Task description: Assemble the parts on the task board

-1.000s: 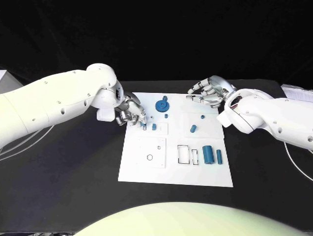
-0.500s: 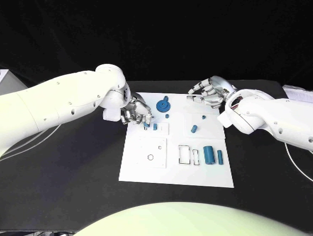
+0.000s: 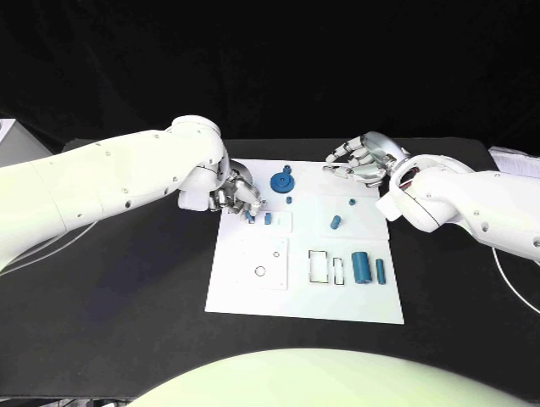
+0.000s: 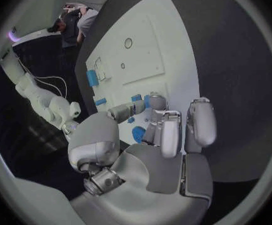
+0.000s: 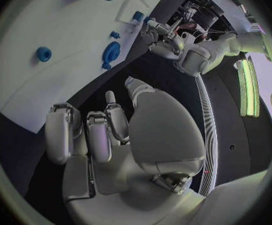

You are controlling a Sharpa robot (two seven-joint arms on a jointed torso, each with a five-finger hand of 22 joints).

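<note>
On the black table, the white task board sits mid-frame. Left hand is over the board's far-left corner region by the far edge, fingertips down at two small blue pegs standing in a raised white block; contact unclear from the head view. Left wrist view shows fingers curled forward near those pegs, one visible between thumb and a fingertip, so it's likely holding one. Right hand hovers at the board's far-right edge, fingers curled in, nothing in them; right wrist view confirms an empty, narrow curl. Blue round gear-like part lies on the board between the two hands. One small blue peg and a slanted blue pin lie right of centre. Larger blue cylinder and slim blue bar sit near the right edge, beside two outlined rectangular slots.
</note>
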